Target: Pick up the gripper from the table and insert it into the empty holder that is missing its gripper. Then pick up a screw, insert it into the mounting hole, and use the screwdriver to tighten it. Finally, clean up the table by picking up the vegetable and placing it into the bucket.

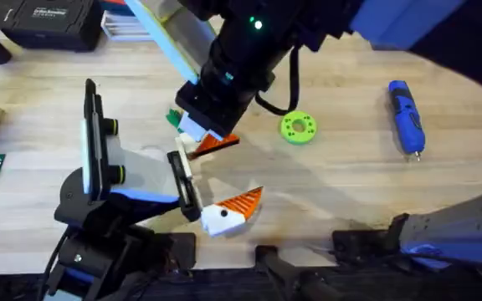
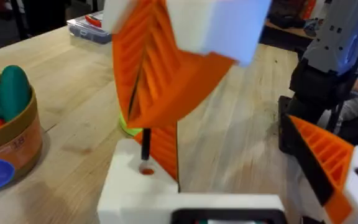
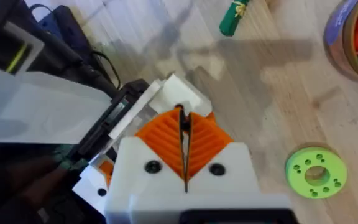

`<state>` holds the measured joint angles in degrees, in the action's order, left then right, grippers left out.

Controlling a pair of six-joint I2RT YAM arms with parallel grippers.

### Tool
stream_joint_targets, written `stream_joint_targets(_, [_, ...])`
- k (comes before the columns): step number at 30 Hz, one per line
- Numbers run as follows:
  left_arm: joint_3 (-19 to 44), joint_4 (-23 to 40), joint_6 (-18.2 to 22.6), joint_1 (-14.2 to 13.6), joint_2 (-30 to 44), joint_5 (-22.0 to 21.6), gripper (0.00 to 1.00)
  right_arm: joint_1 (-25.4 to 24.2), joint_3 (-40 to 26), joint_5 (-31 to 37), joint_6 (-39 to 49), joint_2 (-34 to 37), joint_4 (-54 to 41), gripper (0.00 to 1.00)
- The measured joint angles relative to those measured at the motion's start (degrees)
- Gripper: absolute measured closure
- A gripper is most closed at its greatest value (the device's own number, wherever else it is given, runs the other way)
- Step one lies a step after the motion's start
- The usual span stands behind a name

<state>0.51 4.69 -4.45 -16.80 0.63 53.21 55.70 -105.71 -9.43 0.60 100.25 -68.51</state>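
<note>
We judge gripper [image 2: 165,152] seated in holder [image 2: 126,186]. Right gripper [image 3: 184,146] pinches screw [image 2: 145,144]. Left gripper [image 2: 241,155] wide. Screwdriver [image 1: 406,117], vegetable [image 3: 234,17] pending.

Right gripper [image 3: 185,146] closed, arm overhead.

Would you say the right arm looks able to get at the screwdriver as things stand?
Probably yes: the screwdriver lies alone on bare table on that arm's side, nothing over it; its end effector, shut at the middle, must open first.
</note>
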Motion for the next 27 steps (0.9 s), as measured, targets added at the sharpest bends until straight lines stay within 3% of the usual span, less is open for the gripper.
stream_joint_targets(20, [0.00, 0.04, -0.24, 0.00, 0.02, 0.00, 0.014, 0.07, -0.02, -0.92, -0.24, 2.73, -0.09, 0.983])
stream_joint_targets(21, [0.00, 0.04, -0.22, 0.00, 0.02, 0.00, 0.014, 0.07, -0.02, -0.94, -0.31, 2.73, -0.11, 0.901])
stream_joint_targets(27, [0.00, 0.04, -0.04, 0.00, 0.02, -0.02, 0.014, -0.06, -0.02, -0.73, -1.26, 2.73, -0.28, 0.065])
